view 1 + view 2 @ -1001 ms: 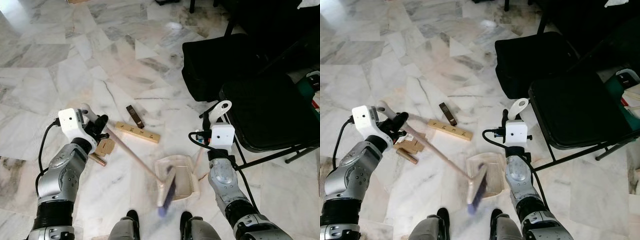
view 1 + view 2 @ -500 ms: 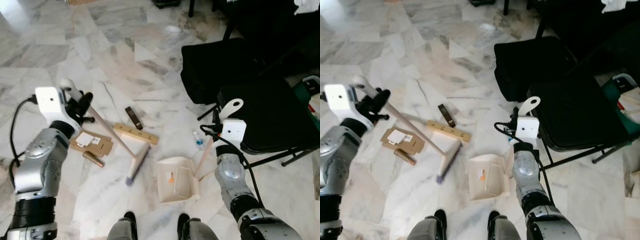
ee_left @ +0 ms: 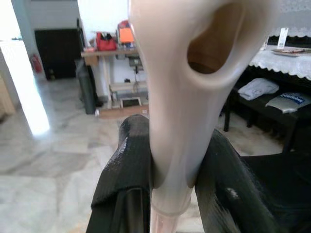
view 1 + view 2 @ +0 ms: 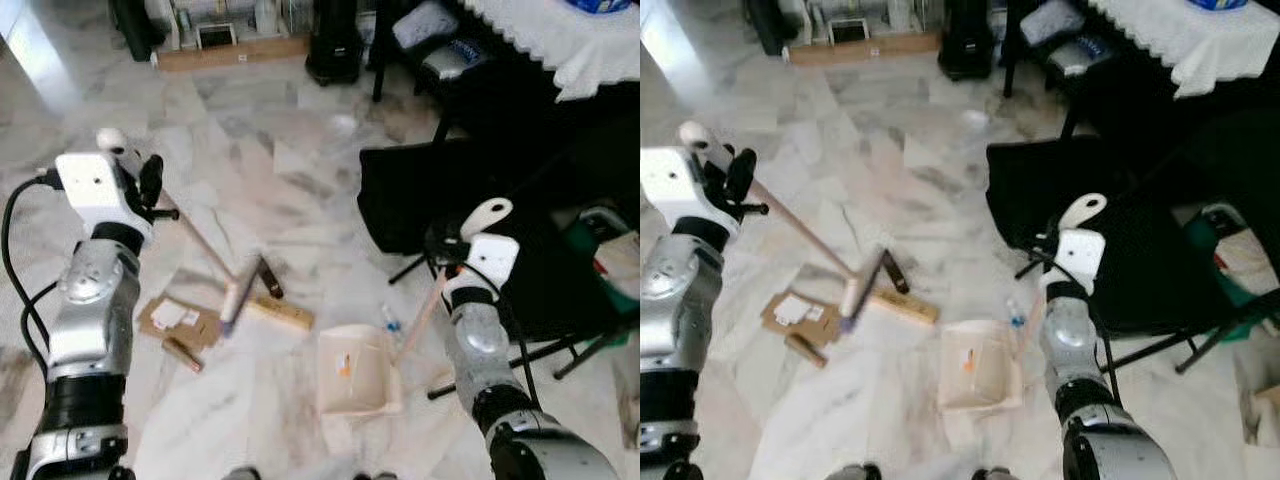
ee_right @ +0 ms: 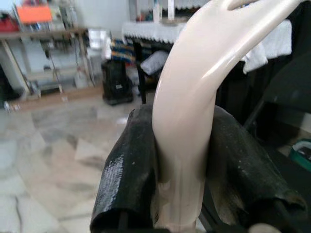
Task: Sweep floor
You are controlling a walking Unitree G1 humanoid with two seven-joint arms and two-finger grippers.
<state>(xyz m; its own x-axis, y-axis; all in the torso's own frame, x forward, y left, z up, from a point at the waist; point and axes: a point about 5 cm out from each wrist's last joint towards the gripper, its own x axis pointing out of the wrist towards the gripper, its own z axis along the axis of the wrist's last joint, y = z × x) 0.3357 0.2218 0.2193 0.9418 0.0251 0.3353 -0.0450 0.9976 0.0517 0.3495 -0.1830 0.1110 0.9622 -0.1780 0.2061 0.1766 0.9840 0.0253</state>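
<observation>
Dustpan (image 4: 355,372) is held just off the marble floor (image 4: 250,150) near the feet, right gripper (image 5: 170,194) jaws clamped on its handle. Left gripper (image 3: 167,184) jaws pinch the broom (image 4: 236,292) handle. Next stroke: drop head beyond cardboard (image 4: 180,320) and wood strip (image 4: 280,313), drag toward pan.
</observation>
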